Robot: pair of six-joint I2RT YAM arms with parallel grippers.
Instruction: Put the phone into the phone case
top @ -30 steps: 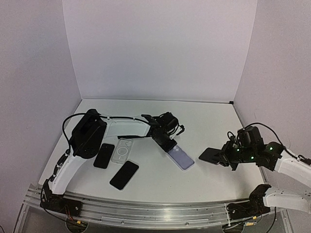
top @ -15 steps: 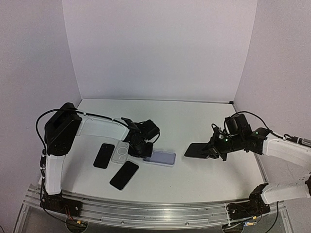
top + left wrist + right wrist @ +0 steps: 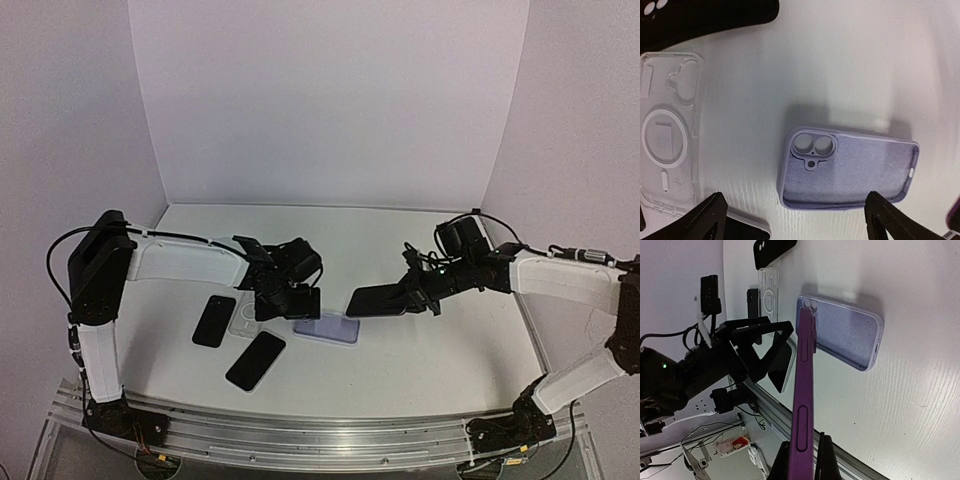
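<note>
The white table (image 3: 440,360) stands inside pale, bare walls (image 3: 330,100), and all things lie in its left half or at its middle.

The left gripper (image 3: 293,302) hangs low over the table with its fingers (image 3: 710,216) spread wide and nothing held between them. In the left wrist view the lavender phone case (image 3: 850,170) lies flat just beyond the two fingertips, in the gap between them, with its hollow side up and free of both fingers. Its camera cut-outs are at the end nearer to one finger, and the charging-port end is nearer to the other.

Outside the finger on the cut-out side lies a clear case (image 3: 667,135), flat, with a ring in its middle. Farther from the fingertips on this same side is a black case (image 3: 705,15). Another dark flat piece (image 3: 255,360) lies nearer to the front edge of the table. I cannot tell if it is a phone or a case.

The right gripper (image 3: 418,293) is closed on the phone (image 3: 802,405). Its fingers (image 3: 826,457) press on the two flat faces at one end, so the purple side edge faces the wrist camera. The phone reaches straight out from the fingertips, in the air, toward the lavender case. Its free end is near the case, but I cannot tell if they touch.
</note>
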